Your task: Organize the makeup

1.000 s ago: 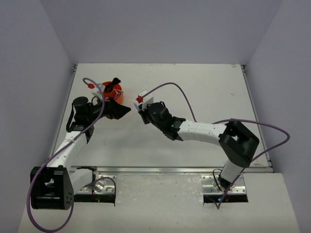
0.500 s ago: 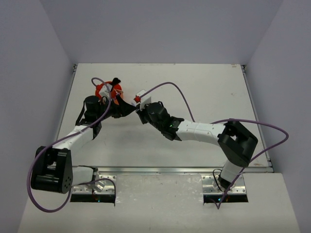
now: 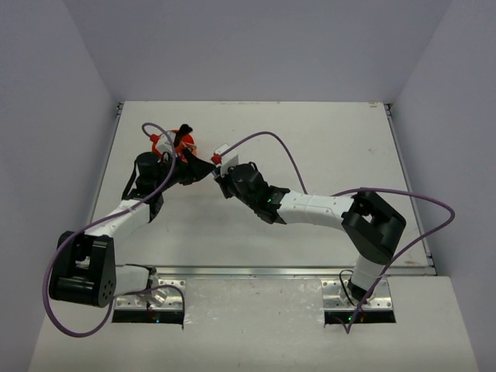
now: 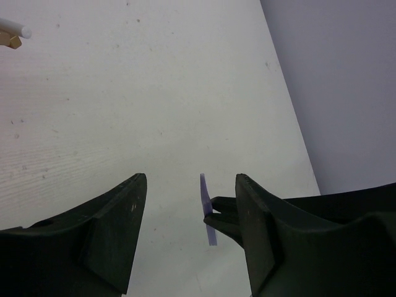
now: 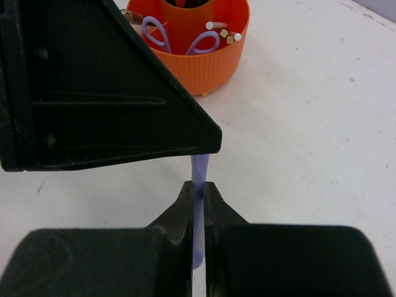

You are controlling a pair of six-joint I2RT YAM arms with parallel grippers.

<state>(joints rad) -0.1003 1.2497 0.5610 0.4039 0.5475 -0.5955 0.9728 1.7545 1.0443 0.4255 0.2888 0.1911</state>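
The right pincer (image 5: 197,190) is gripping a slim lilac tool (image 5: 199,168) between narrowly closed fingers above the counter (image 5: 309,124), near the orange tub (image 5: 213,62) at the far left. The left pincer (image 4: 190,185) is standing wide, its fingers on either side of the tool. Lilac loops (image 5: 158,34) and pale sticks (image 5: 218,26) are sitting in the tub.

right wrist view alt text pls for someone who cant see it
The right gripper pinches a thin lilac tool between its black fingertips. The left gripper's broad black finger fills the upper left, and behind on the white table stands a round orange tub holding lilac loops and pale sticks.
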